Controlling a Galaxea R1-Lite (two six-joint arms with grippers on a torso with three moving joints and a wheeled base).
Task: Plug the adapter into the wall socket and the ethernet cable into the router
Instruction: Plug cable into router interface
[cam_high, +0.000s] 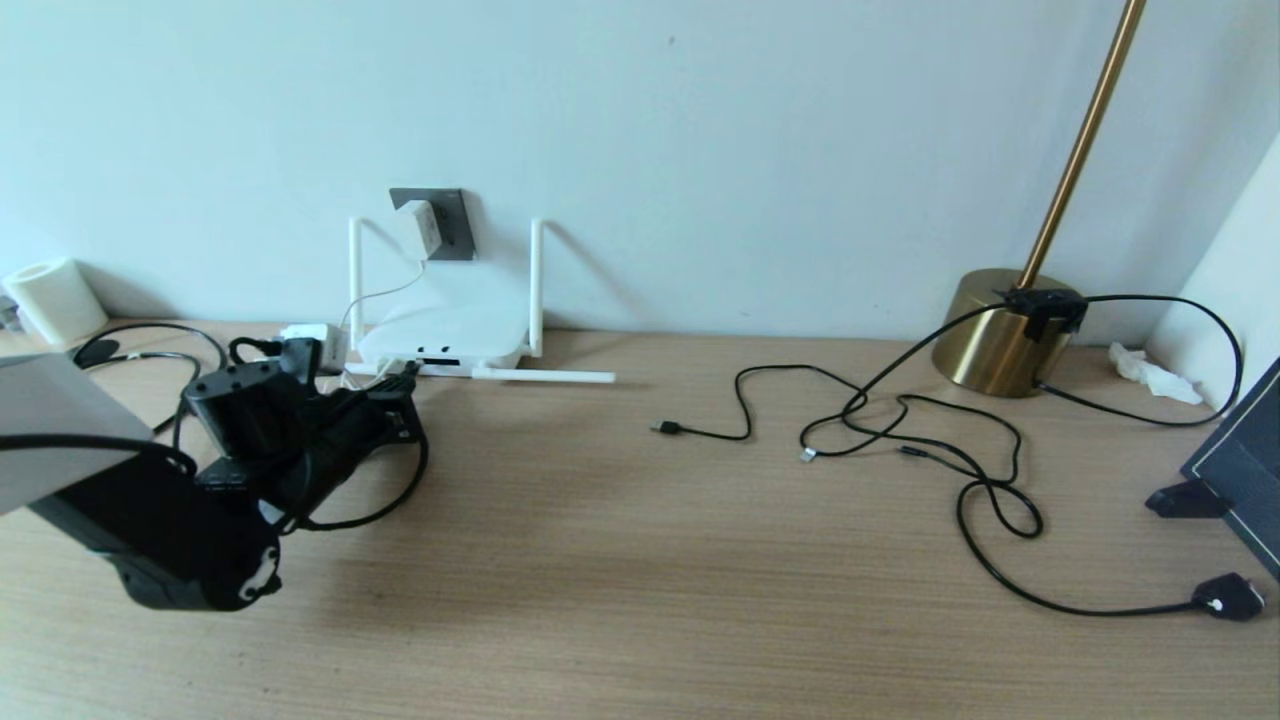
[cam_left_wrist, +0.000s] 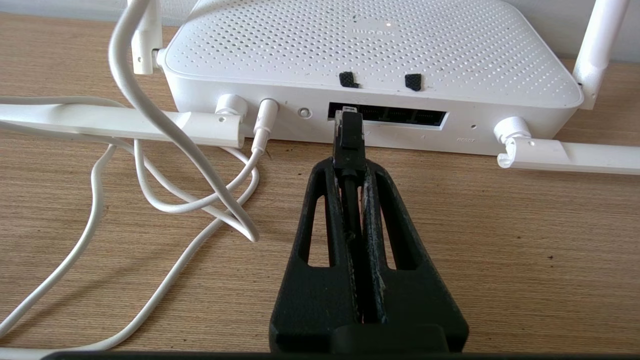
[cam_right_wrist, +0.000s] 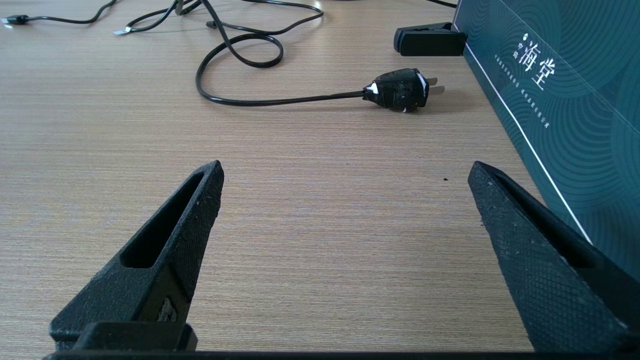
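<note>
From my head camera, the adapter (cam_high: 420, 229) sits plugged in the dark grey wall socket (cam_high: 448, 222), its thin cord dropping to the router (cam_high: 445, 342) on the wooden table (cam_high: 640, 560); my left gripper (cam_high: 408, 378) reaches to the router's front edge. In my left wrist view, my fingers (cam_left_wrist: 380, 200) are clamped on the ethernet cable (cam_left_wrist: 349, 137), its connector tip at the leftmost opening of the dark port strip (cam_left_wrist: 387, 115); a faint "RESET" mark sits beside a pinhole. In my right wrist view, my right gripper (cam_right_wrist: 345, 172) hangs spread wide and empty above the table, near a black mains plug (cam_right_wrist: 400, 90) and a dark teal box (cam_right_wrist: 565, 95) printed with "海堂".
</note>
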